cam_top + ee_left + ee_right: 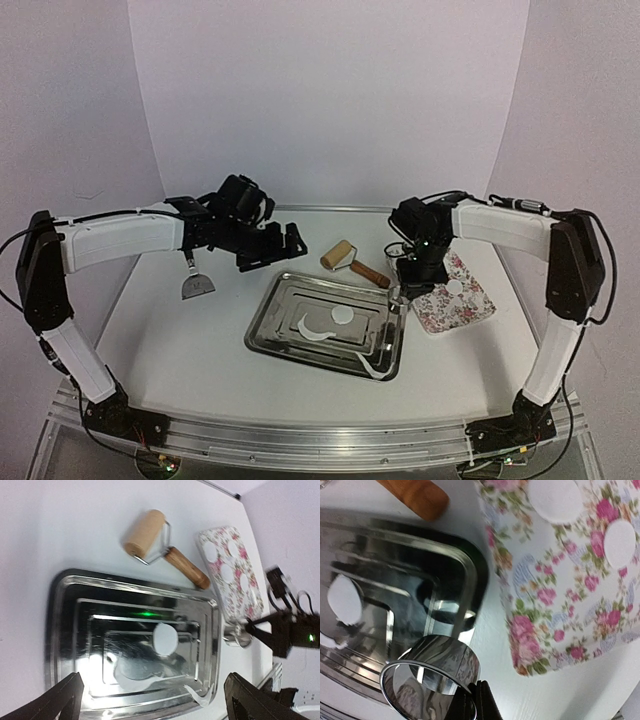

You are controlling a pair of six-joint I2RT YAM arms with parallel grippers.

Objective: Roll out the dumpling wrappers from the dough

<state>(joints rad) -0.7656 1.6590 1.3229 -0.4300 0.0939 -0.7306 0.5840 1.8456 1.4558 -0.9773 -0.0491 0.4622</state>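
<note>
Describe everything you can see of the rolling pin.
The rolling pin is a small hand roller with a pale wooden barrel, a thin wire yoke and a darker, glossy wooden handle. It lies flat on the table, just behind the tray. Its handle points toward the floral plate and stops a little short of it. Only the table touches it.

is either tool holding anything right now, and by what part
The right tool is shut on the ring cutter, pinching its wall at the rim. The left tool is open and holds nothing.
</note>
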